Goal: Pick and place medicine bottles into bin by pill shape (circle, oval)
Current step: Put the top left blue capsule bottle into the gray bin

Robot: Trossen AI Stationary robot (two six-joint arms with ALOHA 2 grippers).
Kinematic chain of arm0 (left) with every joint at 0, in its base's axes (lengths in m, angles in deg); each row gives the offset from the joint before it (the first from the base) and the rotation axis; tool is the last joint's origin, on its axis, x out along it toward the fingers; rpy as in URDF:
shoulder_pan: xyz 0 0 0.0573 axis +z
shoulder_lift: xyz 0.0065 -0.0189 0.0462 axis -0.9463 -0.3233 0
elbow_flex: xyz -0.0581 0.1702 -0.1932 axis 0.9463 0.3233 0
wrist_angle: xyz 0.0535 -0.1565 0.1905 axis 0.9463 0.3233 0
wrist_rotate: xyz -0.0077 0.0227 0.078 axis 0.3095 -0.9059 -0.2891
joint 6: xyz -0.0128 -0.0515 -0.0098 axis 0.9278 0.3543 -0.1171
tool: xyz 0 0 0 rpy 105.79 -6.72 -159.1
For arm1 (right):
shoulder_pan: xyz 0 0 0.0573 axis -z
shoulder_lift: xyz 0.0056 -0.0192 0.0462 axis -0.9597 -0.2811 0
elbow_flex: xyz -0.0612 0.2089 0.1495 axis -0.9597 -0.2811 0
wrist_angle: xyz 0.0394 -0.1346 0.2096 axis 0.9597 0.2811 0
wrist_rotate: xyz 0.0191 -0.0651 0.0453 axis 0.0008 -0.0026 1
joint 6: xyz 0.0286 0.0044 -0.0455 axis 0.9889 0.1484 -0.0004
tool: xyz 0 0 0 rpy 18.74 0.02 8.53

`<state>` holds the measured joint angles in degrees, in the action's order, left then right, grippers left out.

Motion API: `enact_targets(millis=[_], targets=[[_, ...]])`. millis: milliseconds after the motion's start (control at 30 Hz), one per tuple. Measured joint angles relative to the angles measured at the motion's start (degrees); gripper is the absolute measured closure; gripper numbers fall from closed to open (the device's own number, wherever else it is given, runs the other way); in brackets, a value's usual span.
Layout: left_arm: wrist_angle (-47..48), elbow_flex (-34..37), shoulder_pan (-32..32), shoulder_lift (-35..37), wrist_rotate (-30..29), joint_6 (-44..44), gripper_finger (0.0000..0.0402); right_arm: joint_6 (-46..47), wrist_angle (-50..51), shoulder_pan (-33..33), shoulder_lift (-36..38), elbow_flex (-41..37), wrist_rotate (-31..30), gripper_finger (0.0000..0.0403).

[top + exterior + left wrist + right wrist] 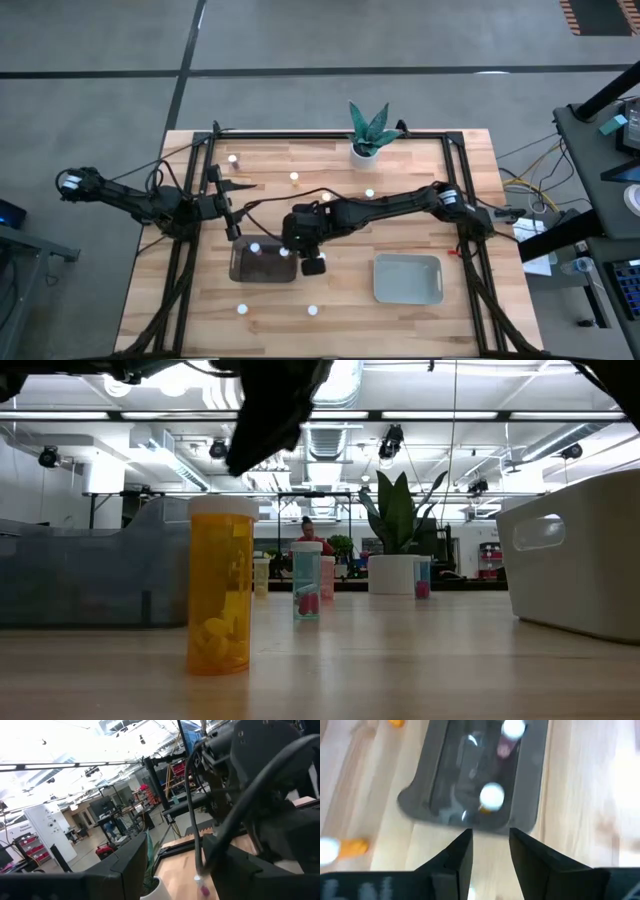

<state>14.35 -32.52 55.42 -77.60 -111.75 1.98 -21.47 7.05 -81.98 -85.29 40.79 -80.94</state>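
Medicine bottles sit scattered over the bench (200, 300): two near the front edge (241, 309) (312, 311), both apart from either bin. In the low view the closest is an orange bottle (220, 588), white cap, upright, pale pills at its bottom; behind it a clear bottle (307, 581) with pink contents, also upright.

Dark bin (262, 262) is front-left of centre, two bottles inside it (255, 248) (283, 252). In the right wrist view one white cap (492, 795) shows mid-bin, a second (513, 728) by the right-hand wall.

Pale bin (407, 279) is front-right, well apart from the dark one.

Right gripper (312, 262) hangs at the dark bin's right edge, arm reaching in from the right side. Its fingers (459, 856) are spread, with only bare wood between them, just outside the bin wall. Not pinching anything.

Left gripper (234, 222) waits by the left edge, above the dark bin's back-left corner; the left wrist view shows its fingers apart and empty.

Further back: bottles near centre (326, 196) (369, 193), one at (294, 178), one toward the back-left corner (233, 158). Potted plant (368, 133) on the back edge.
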Motion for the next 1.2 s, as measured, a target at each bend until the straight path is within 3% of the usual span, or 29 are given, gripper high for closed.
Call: enact_targets(millis=[367, 567, 867, 1100, 1200], targets=[[0.0, 0.0, 0.0, -0.1, 0.0, 0.3, 0.0226, 6.5, 14.3, -4.0, 6.5, -1.2, -5.6, 0.0310], [0.0, 0.0, 0.0, -0.2, 0.0, 0.3, 0.0226, 10.4, 13.1, -7.2, 13.3, -9.0, -8.7, 0.0327], [-3.6, 0.1, 0.0, -1.1, 0.0, 1.8, 0.0226, 13.3, -4.3, -11.6, 28.3, -31.6, -15.1, 0.0339], [-9.0, 0.0, 0.0, -4.7, -0.4, 6.4, 0.0226, 7.4, -26.2, -12.2, 39.6, -50.2, -16.5, 0.0339], [-9.4, 0.0, 0.0, -6.8, -4.6, 11.8, 0.0226, 4.4, -35.6, -12.0, 44.0, -57.7, -16.5, 0.0339]])
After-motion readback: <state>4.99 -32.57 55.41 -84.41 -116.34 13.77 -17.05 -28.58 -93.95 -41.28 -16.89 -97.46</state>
